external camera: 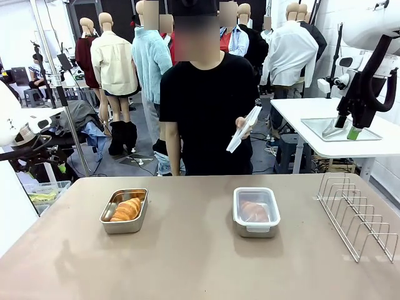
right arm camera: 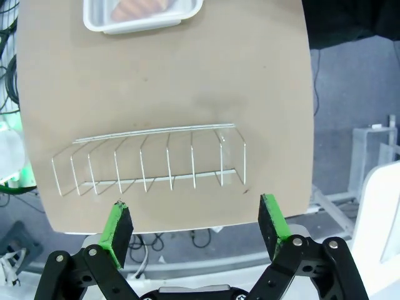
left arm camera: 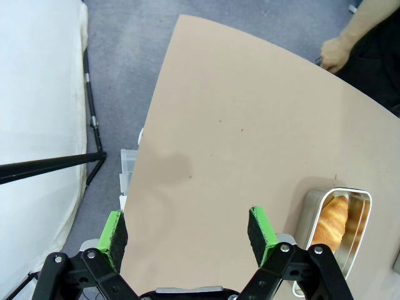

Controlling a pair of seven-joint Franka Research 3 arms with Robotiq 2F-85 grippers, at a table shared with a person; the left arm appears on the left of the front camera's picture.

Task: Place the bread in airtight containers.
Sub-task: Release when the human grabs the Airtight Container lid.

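Left gripper (left arm camera: 187, 234) hanging over table, fingers spread, empty; open tin (left arm camera: 331, 225) with croissant (left arm camera: 330, 219) sitting beyond right fingertip, unlidded. Right gripper (right arm camera: 195, 228) spread, empty, wire rack (right arm camera: 150, 159) just ahead, lidded tin (right arm camera: 142, 15) farther ahead. Person's hand (external camera: 242, 125) holding lid (external camera: 244, 129). Risk: descending fingers striking tin rim, skidding it; lid seating crooked, pinching croissant.

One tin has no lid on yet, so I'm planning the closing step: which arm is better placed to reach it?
Probably left. The open tin with its croissant sits on the table's left half, and the open left gripper hovers beside it. The right gripper hovers over the wire rack.
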